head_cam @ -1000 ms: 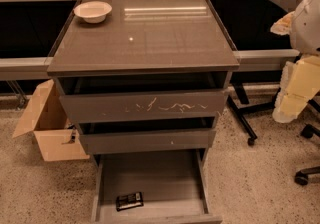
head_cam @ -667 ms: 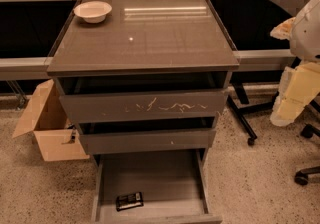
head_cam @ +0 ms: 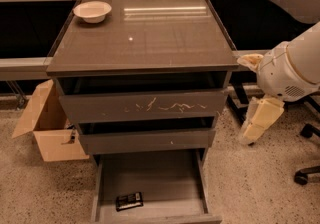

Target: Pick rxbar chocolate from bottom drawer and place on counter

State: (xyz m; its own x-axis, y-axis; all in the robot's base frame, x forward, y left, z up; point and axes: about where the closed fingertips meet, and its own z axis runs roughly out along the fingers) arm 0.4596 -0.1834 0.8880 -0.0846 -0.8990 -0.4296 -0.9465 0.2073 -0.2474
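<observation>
Speckled floor [head_cam: 250,188] fills the lower part of the view. The drawer cabinet [head_cam: 220,118] stands mid-frame and is seen from above and in front.

Counter [head_cam: 150,43]: glossy grey-brown square top. The surface reflects the window light as a pale band near the back edge.

Bottom drawer [head_cam: 150,175]: pulled out toward the camera, inside fully exposed. It's the lowest of the three drawers, and its front edge is cut off by the bottom of the frame.

Top drawer [head_cam: 145,106]: partly open, pale scratches across the front. Middle drawer [head_cam: 147,140]: narrow, partly open, just above the bottom one.

Robot arm [head_cam: 295,68]: white rounded housing at the right edge, level with the counter top and clear of the cabinet.

Cardboard box [head_cam: 50,138]: on the floor at the cabinet's left side, flaps open, right next to it.

Gripper [head_cam: 260,120]: pale yellow, hanging below the white housing to the right of the cabinet at about middle-drawer height. It touches nothing and is well apart from the bottom drawer. It's fully open.

Chair base [head_cam: 305,173]: black legs with casters, on the floor at far right.

Bowl [head_cam: 92,11]: pale, shallow, upright on the surface at the back-left corner.

Rxbar chocolate [head_cam: 129,201]: small black packet lying flat in the bottom drawer, front-left area near the front wall, slightly skewed. It isn't on the counter.
</observation>
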